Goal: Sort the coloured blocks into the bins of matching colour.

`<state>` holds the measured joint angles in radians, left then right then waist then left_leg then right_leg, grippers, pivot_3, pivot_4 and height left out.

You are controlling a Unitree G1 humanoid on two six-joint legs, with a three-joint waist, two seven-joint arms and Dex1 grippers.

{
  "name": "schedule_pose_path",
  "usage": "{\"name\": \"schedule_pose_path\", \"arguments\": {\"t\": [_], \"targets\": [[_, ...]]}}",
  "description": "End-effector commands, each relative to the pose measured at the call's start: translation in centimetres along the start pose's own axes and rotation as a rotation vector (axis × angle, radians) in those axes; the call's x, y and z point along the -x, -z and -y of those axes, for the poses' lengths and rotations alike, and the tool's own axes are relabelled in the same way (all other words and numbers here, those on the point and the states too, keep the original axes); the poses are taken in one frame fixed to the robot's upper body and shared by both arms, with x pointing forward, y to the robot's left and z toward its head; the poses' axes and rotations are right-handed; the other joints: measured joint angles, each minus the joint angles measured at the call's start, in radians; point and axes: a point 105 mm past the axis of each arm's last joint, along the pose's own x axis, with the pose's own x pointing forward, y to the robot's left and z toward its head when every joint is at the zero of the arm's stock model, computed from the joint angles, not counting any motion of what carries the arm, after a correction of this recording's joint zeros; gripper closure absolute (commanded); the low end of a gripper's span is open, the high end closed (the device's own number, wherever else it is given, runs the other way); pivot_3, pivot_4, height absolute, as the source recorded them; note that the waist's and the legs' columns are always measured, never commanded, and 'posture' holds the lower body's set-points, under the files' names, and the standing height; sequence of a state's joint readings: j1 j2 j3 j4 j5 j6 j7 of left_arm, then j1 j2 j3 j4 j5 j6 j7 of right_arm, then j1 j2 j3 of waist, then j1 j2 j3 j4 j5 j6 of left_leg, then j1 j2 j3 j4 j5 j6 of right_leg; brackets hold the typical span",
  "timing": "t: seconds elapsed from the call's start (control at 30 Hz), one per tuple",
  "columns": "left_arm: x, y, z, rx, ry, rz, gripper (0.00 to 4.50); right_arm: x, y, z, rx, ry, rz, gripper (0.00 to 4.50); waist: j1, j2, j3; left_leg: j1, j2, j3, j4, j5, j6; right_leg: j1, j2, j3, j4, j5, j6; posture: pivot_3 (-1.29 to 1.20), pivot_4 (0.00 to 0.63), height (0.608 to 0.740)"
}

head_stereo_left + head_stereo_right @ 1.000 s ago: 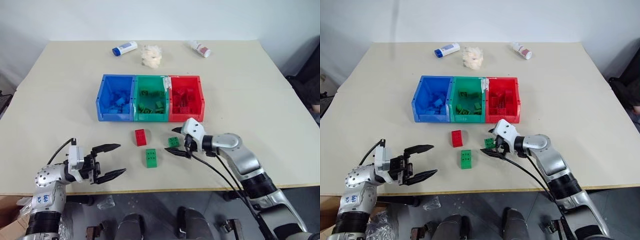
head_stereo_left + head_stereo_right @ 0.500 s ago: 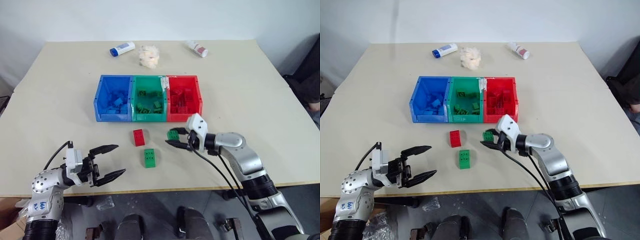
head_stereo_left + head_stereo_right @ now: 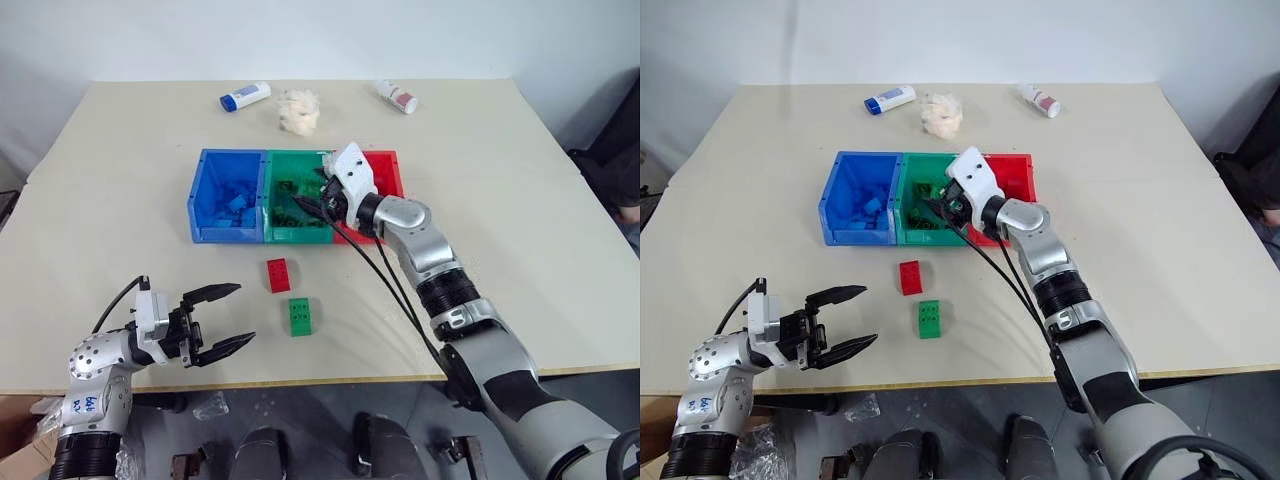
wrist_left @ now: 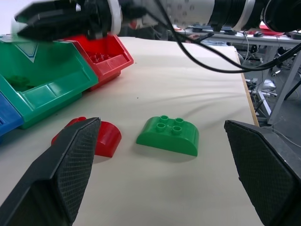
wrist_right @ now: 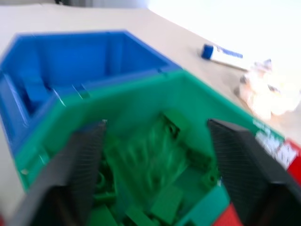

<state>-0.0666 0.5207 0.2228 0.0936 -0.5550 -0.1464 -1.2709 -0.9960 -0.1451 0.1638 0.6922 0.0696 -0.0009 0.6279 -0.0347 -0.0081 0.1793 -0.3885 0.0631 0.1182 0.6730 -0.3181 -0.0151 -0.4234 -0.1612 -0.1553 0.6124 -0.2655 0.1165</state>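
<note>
Hovering over the green bin (image 5: pixel 141 155), the right gripper (image 3: pixel 318 190) has jaws apart, as has the left gripper (image 3: pixel 222 318).

A pale beige, flat-topped bench (image 3: pixel 520 210) is carrying everything. Near its middle three joined rectangular plastic bins are sitting in a row: a blue bin (image 3: pixel 229 196), a green bin (image 3: pixel 296 200) and a red bin (image 3: pixel 385 172). At six o'clock from the green bin a red studded brick (image 3: pixel 279 274) is lying, with a green studded brick (image 3: pixel 300 316) just beyond it. Towards twelve o'clock a whitish fluffy wad (image 3: pixel 299 109) is lying between a blue-capped white tube (image 3: pixel 246 96) and a red-labelled white tube (image 3: pixel 398 96).
</note>
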Motion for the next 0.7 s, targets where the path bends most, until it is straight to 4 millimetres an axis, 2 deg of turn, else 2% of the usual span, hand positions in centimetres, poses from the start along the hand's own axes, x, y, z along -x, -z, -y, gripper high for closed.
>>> {"name": "schedule_pose_path", "arguments": {"t": [0.03,0.1,0.2,0.3,0.43,0.47,0.53,0.63,0.7], "targets": [[0.1,-0.4,-0.1,-0.023,-0.006,0.019,0.0,1.3,-1.5,-0.8,0.035,-0.072,0.083,0.03,0.0,0.0,0.0,0.0,0.0,0.0,0.0,0.0,0.0,0.0,0.0,0.0,0.0,0.0,0.0,0.0,0.15,0.74],[0.1,-0.4,-0.1,-0.021,-0.004,0.019,0.0,2.7,-1.3,-1.3,0.04,-0.115,0.084,0.03,0.0,0.0,0.0,0.0,0.0,0.0,0.0,0.0,0.0,0.0,0.0,0.0,0.0,0.0,0.0,0.0,0.15,0.74],[-0.1,-0.3,-0.3,-0.017,0.004,0.02,0.0,6.0,-0.8,-2.8,0.051,-0.236,0.071,0.03,0.008,0.0,0.0,-0.001,0.0,-0.001,0.001,0.0,0.0,0.0,0.0,0.0,0.0,0.0,0.0,0.0,0.15,0.74],[-0.1,-0.2,-0.6,-0.013,0.014,0.019,0.0,9.8,0.2,-3.6,0.048,-0.295,0.012,0.03,0.007,0.0,0.0,-0.001,0.0,0.0,0.002,-0.001,0.0,0.0,0.0,0.0,0.0,0.0,0.0,0.0,0.15,0.74],[-0.1,0.0,-1.1,-0.01,0.026,0.014,0.0,13.9,1.1,-3.7,0.021,-0.29,-0.064,0.03,0.007,0.0,0.0,-0.001,0.0,0.0,0.002,-0.001,0.0,0.0,0.0,0.0,0.001,0.0,0.0,0.0,0.15,0.74],[-0.1,0.0,-1.3,-0.01,0.03,0.012,0.0,15.7,1.8,-3.5,0.005,-0.271,-0.112,0.03,0.008,0.0,0.0,-0.001,0.0,0.0,0.002,-0.001,0.0,-0.001,0.0,0.0,0.001,0.0,0.0,0.0,0.15,0.74],[0.0,0.0,-1.5,-0.011,0.036,0.01,0.0,18.1,2.7,-3.3,-0.01,-0.243,-0.182,0.03,0.011,0.0,0.0,-0.001,0.0,0.0,0.002,-0.001,0.0,-0.001,0.0,0.0,0.0,0.0,0.0,0.0,0.15,0.74],[0.2,0.0,-1.7,-0.013,0.044,0.004,0.0,21.0,3.6,-3.1,-0.028,-0.206,-0.266,0.03,0.01,0.0,0.0,-0.001,0.0,0.0,0.003,-0.001,0.0,0.0,0.0,0.0,-0.001,0.0,0.0,0.0,0.15,0.74],[0.3,0.0,-1.8,-0.013,0.048,0.0,0.0,21.9,3.9,-3.4,-0.033,-0.204,-0.299,0.03,0.008,0.0,0.0,-0.001,0.0,0.0,0.003,-0.001,0.0,0.0,0.0,0.0,0.0,0.0,0.0,0.0,0.15,0.74]]}}
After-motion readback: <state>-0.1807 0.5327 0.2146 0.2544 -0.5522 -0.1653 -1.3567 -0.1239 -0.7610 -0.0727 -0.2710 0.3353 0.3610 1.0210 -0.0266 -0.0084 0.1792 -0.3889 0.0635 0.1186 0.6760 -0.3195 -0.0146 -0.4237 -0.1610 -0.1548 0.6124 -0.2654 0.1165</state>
